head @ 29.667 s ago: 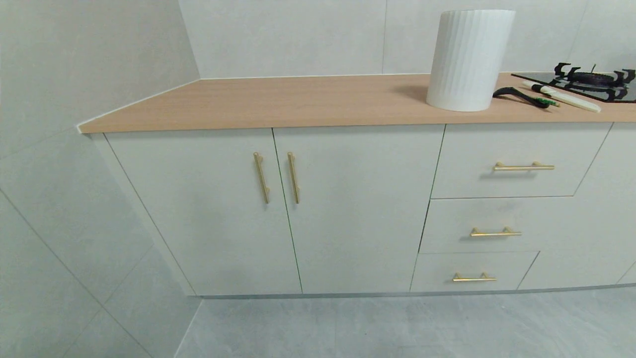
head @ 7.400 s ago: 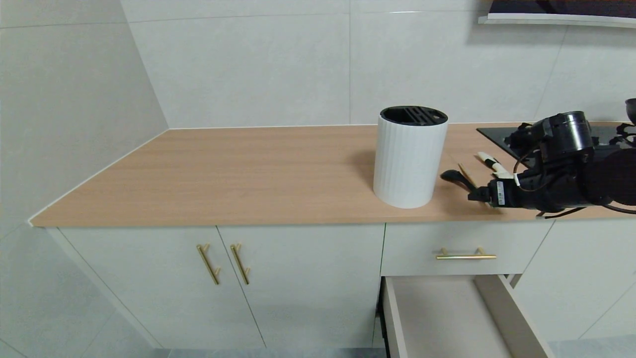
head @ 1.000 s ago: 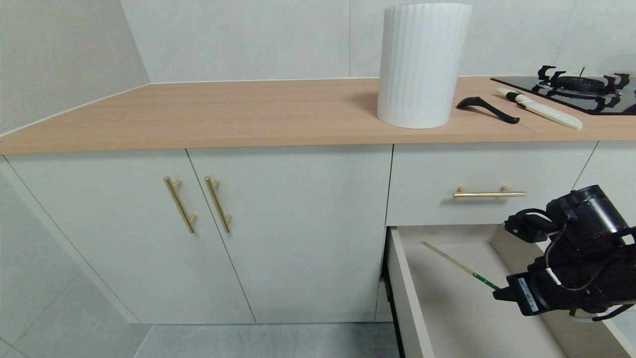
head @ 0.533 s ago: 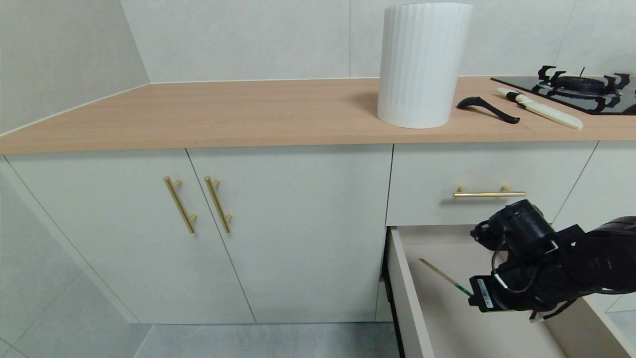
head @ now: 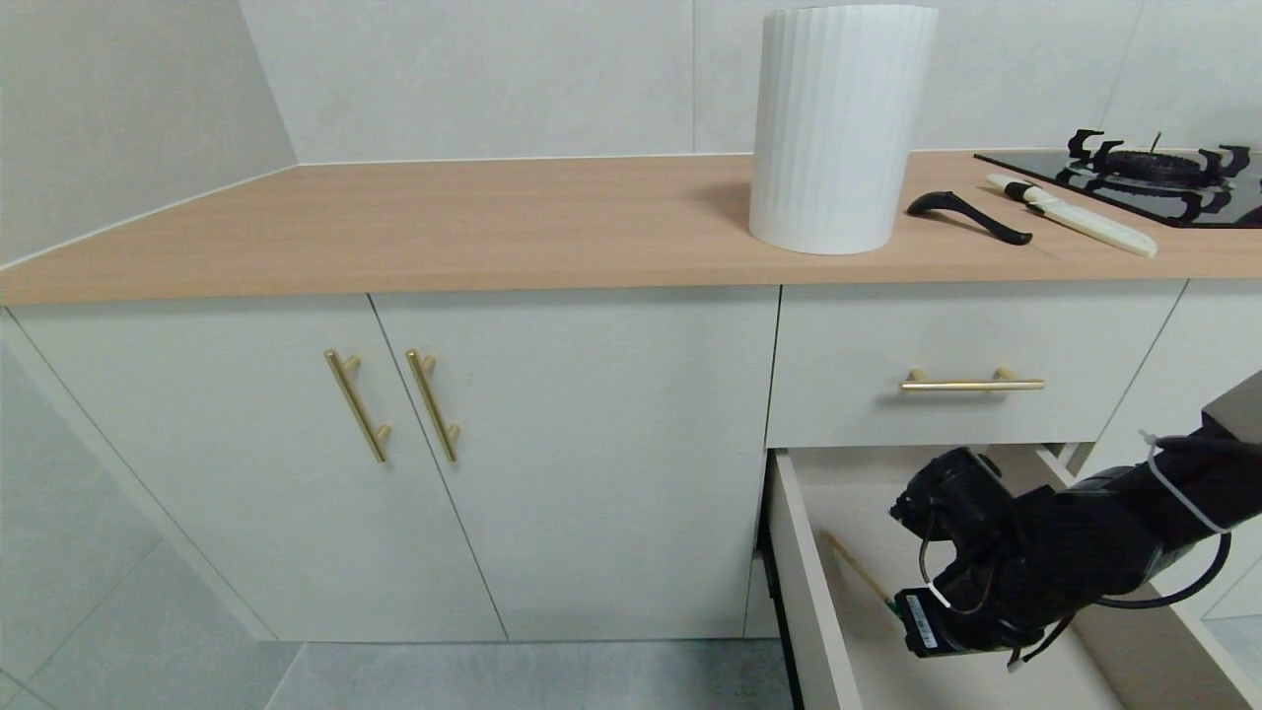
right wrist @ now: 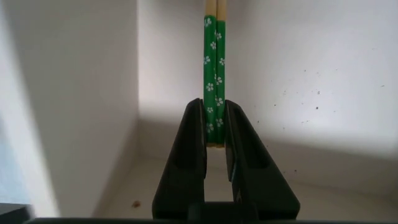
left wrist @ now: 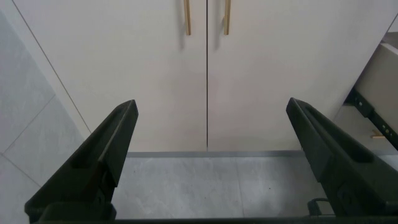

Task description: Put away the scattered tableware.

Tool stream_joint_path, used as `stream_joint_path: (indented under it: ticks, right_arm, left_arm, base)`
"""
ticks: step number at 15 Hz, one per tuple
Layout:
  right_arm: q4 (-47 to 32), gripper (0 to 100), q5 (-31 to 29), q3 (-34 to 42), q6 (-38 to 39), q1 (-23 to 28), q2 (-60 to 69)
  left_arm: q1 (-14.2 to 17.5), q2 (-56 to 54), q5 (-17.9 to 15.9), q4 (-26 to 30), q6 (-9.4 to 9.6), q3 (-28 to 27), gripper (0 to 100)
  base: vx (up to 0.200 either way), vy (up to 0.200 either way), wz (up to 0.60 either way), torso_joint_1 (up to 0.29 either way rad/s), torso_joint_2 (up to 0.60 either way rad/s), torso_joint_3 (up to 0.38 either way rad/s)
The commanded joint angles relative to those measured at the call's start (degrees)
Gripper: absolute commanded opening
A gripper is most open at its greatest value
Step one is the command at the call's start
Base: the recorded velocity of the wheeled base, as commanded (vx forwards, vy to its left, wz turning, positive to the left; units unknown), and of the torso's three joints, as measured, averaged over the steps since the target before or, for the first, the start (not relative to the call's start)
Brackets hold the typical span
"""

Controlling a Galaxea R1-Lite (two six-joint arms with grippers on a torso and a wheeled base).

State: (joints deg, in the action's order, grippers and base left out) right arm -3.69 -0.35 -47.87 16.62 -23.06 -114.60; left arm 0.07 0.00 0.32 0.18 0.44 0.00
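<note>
A pair of wooden chopsticks (right wrist: 215, 68) with a green flowered band sits between the closed fingers of my right gripper (right wrist: 215, 115). That gripper (head: 899, 603) is low inside the open drawer (head: 801, 572), near its left wall, and the chopsticks (head: 853, 574) point towards the drawer's back left. On the counter a black-handled utensil (head: 968, 216) and a white knife (head: 1077, 217) lie right of the white ribbed holder (head: 838, 128). My left gripper (left wrist: 210, 109) hangs open in front of the lower cabinet doors, holding nothing.
The closed top drawer with its gold handle (head: 971, 384) sits just above the open one. Two cabinet doors with gold handles (head: 394, 404) are to the left. A gas hob (head: 1154, 168) occupies the counter's far right. Grey floor (left wrist: 205, 186) lies below.
My right gripper has moved left and lower into the drawer, carrying the chopsticks closer to the drawer's left wall. The things on the counter have not moved.
</note>
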Motion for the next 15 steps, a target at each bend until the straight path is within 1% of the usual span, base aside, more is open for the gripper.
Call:
stream_joint_path:
  ticks: [1,2,7,15]
  right_arm:
    - [0.3,0,-0.1,0.1,0.0,-0.1,-2.5]
    - [2.5,0,-1.0,0.4,0.0,-0.2,-5.0]
    - [6.4,0,-3.0,0.9,0.1,-1.2,-10.3]
    - [8.0,0,-3.2,0.6,1.0,-0.8,-11.4]
  left_arm:
    - [0.0,0.1,0.0,0.0,0.0,0.0,100]
    - [0.0,0.1,0.0,0.0,0.0,0.0,100]
    - [0.0,0.1,0.0,0.0,0.0,0.0,100]
    - [0.0,0.1,0.0,0.0,0.0,0.0,100]
  base:
    - [0.0,0.0,0.0,0.0,0.0,0.0]
    - [0.0,0.0,0.0,0.0,0.0,0.0]
    - [0.0,0.0,0.0,0.0,0.0,0.0]
    - [0.0,0.0,0.0,0.0,0.0,0.0]
